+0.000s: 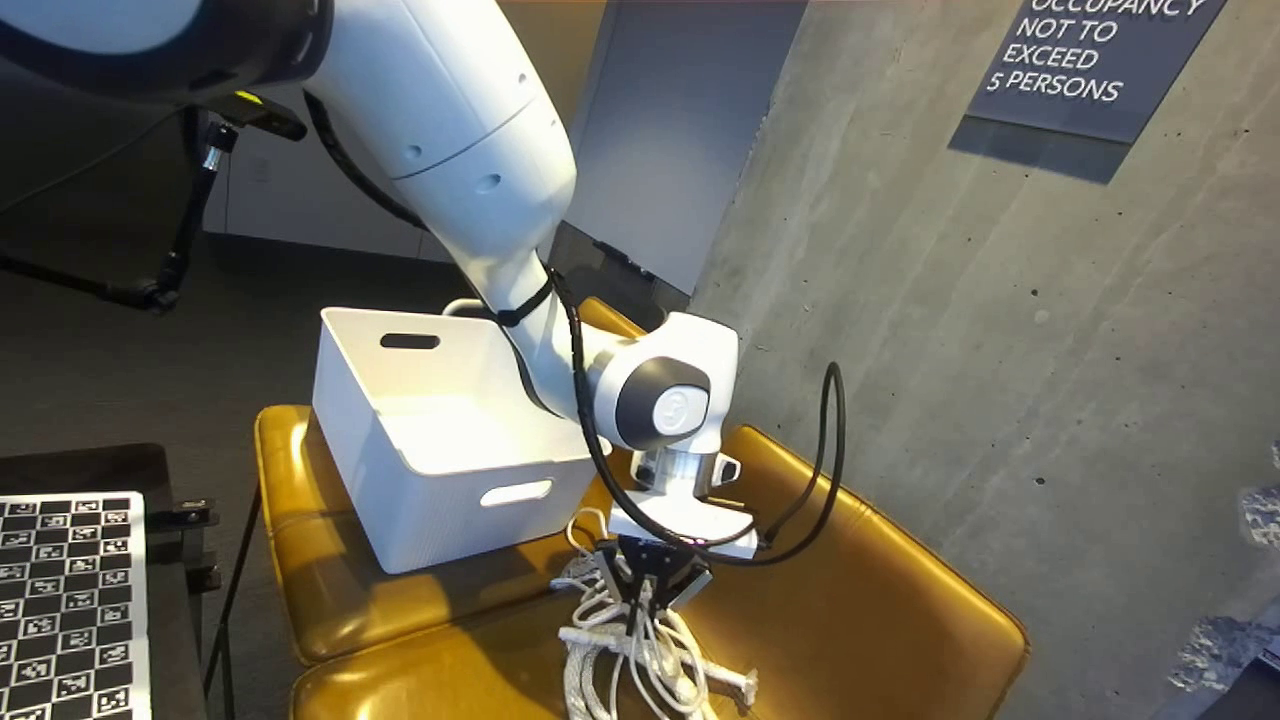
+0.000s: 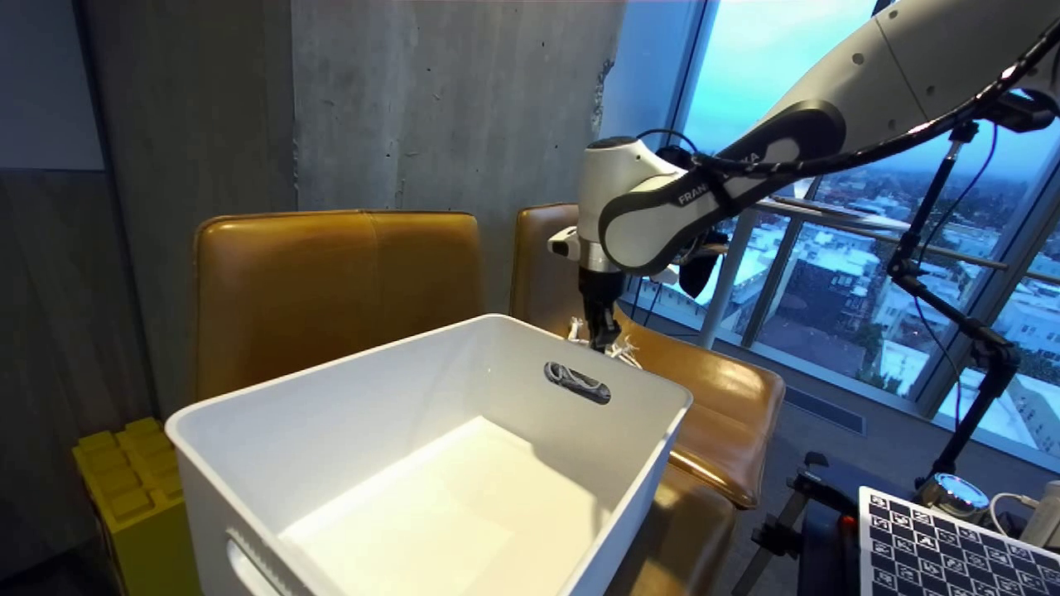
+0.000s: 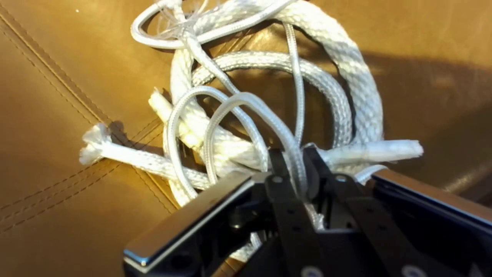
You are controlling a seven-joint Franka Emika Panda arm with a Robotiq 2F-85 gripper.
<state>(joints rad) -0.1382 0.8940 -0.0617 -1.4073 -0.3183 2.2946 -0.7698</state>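
White ropes of different thickness point(image 3: 363, 96) lie in a loose coil on the brown leather seat point(image 3: 423, 96), with frayed ends sticking out to both sides. My gripper point(image 3: 294, 154) points down into the coil, its jaws nearly together around a thin white cord point(image 3: 286, 134) that loops up between the fingertips. A cut rope end point(image 3: 384, 151) lies just beside the fingers. In an exterior view the gripper point(image 1: 640, 615) is down among the ropes point(image 1: 585, 685). From the opposite camera, the bin wall hides most of the coil, and only frayed strands point(image 2: 625, 352) show by the fingers.
A white bin point(image 1: 385, 500) with handle slots stands on the seat beside the ropes; inside it only its pale floor point(image 2: 464, 513) shows. Chair backrests point(image 1: 860, 580) and a concrete wall point(image 1: 1000, 350) rise behind. A checkered board point(image 1: 70, 600) and a yellow block point(image 2: 149, 488) are nearby.
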